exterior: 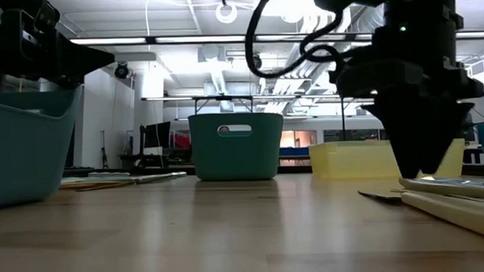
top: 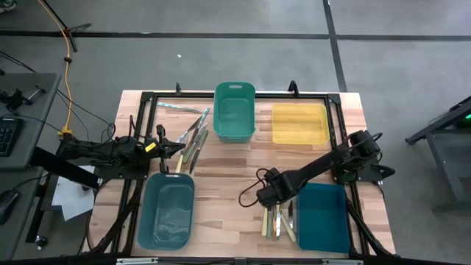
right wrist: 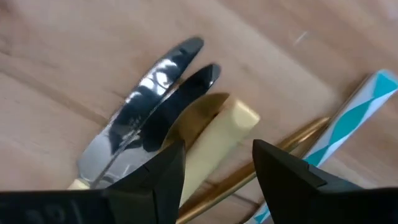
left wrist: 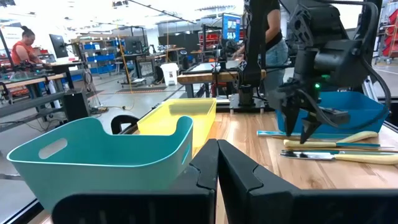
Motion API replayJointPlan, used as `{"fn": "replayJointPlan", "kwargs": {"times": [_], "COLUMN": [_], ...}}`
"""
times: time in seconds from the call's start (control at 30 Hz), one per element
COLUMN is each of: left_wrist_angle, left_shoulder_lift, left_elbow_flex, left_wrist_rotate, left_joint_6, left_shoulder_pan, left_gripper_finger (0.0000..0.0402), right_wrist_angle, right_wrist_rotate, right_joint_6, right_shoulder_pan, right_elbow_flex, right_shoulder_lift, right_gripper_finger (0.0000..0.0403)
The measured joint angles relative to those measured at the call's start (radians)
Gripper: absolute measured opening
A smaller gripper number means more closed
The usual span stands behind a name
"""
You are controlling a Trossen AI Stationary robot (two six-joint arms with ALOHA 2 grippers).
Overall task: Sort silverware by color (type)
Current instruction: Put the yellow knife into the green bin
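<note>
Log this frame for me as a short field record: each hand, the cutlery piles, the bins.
right hand: open, low over the pile beside the blue bin
left hand: shut, empty, by the far pile
near pile: pale-handled knives on the wood
bins: teal, yellow, teal-grey, blue

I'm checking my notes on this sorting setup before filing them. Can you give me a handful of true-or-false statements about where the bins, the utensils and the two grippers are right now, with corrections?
1. The right gripper hangs open over the utensils beside the blue bin. True.
2. The yellow bin holds several forks. False: nothing shows in it.
3. The left gripper is shut. True.
4. All the silverware lies in one pile. False: a second pile lies by the green bin.
5. The right gripper grips a yellow-handled knife. False: its fingers stand apart above it.
</note>
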Motion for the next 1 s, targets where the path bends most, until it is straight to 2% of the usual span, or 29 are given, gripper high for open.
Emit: {"fn": "replayJointPlan", "kwargs": {"times": [0.67, 1.0], "left_wrist_angle": [0.000, 0.000], "left_shoulder_lift": [0.000, 0.000], "left_elbow_flex": [0.000, 0.000], "left_wrist_rotate": [0.000, 0.000], "left_joint_6": [0.000, 0.000], "left_shoulder_pan": [0.000, 0.000], "left_gripper_finger": [0.0000, 0.0000], "right_wrist_angle": [-0.018, -0.018], "right_wrist_rotate": [0.053, 0.054], "right_joint_6": [0.072, 0.075], "right_shoulder_pan": [0.009, 0.016], "right_elbow_flex": [0.000, -0.001], "right_shoulder_lift": [0.009, 0.009], "right_gripper_finger": [0.0182, 0.0129]}}
